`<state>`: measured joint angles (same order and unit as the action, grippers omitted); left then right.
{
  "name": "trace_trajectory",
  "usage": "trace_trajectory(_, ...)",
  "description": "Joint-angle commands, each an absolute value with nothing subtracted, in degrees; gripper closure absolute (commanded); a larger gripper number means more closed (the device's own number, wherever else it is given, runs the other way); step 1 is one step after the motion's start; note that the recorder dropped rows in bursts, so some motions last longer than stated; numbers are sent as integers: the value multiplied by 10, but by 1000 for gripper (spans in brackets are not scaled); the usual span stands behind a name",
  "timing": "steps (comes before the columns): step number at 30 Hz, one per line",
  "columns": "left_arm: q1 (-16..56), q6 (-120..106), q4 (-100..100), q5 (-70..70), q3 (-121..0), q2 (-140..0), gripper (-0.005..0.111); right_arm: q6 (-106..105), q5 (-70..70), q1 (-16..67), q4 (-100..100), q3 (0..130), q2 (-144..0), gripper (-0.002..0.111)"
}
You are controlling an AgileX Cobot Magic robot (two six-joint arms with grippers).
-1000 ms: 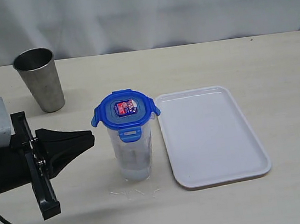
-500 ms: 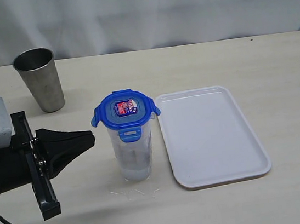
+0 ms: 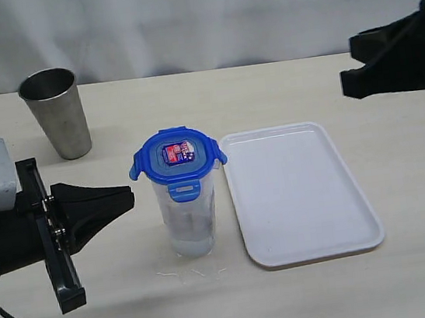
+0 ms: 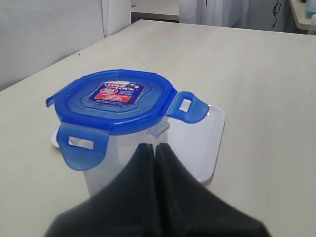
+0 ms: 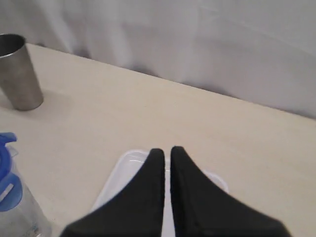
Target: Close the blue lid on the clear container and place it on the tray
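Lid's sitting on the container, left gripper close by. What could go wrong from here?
1. The blue lid sits on the clear container with flaps flared out, seemingly unlatched; it might come off in a lift.
2. The container is tall and narrow; a sideways nudge from the shut left gripper could tip it.
3. The nearby tray rim might catch its base.
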<state>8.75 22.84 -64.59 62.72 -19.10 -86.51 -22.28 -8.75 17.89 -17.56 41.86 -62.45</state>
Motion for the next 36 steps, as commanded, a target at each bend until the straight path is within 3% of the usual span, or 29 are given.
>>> trace_trajectory(1,90,227,-650,634,-191,-866,107,-491,-69,217,-358,423,-630,104)
trace_trajectory(6,90,227,-653,647,-191,-866,107,-770,26,273,-603,396,-630,104)
trace_trajectory(8,90,227,-655,651,-191,-866,107,-766,90,301,-598,392,-630,104)
trace_trajectory(10,90,227,-655,651,-191,-866,107,-652,181,332,-492,381,-630,104)
trace_trajectory(13,90,227,-662,651,-191,-866,107,-296,346,348,-199,320,-630,104)
trace_trajectory(17,90,232,-671,651,-188,-866,107,-22,480,288,91,256,-638,104)
trace_trajectory(23,90,231,-669,651,-188,-866,107,177,392,146,358,263,-682,104)
trace_trajectory(29,90,231,-679,651,-188,-866,107,402,484,9,608,298,-734,104)
trace_trajectory(36,90,231,-699,647,-188,-866,107,425,595,-3,685,337,-844,104)
